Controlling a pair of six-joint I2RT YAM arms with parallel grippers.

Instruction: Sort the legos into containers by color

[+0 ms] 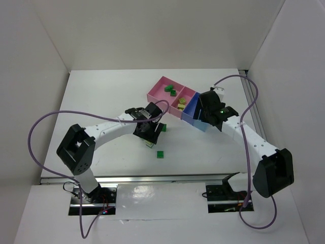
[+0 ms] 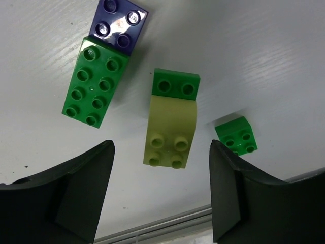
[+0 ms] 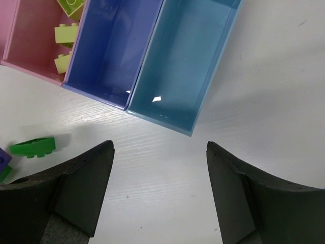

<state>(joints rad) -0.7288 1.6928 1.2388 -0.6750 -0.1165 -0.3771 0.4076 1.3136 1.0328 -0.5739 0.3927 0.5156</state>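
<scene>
Four shallow open plastic trays stand in a row on the white table [image 1: 101, 96]: lge pink tray [image 1: 157, 92], smaller pink tray [image 3: 35, 48], dark blue tray [image 3: 111, 51], light blue tray [image 3: 185, 66].

- Smaller pink tray sits directly against the dark blue tray's left wall. Light blue tray sits against its right wall. Lge pink tray is furthest left of it.
- Contents: green bricks [image 1: 170, 90] in the lge pink tray; pale yellow bricks [image 3: 65, 34] in the smaller pink tray.
- Loose legos lie on the table, left of and nearer than the dark blue tray:
  - long green eight-stud brick [image 2: 94, 84] w/ dark purple four-stud brick [image 2: 121, 25] touching its far end
  - pale yellow curved brick [image 2: 170, 134] w/ short green brick [image 2: 176, 85] against its far end
  - small green four-stud brick [image 2: 236, 134] lying apart from these
- Left gripper [image 2: 161, 198]: jaws apart, nothing gripped. Pale yellow curved brick lies between the fingers, no contact seen.
- Right gripper [image 3: 160, 198]: jaws apart, nothing held. It hangs over the table at the dark blue tray's near end.
- One stray green brick [image 3: 33, 147] lies near-left of that end.
</scene>
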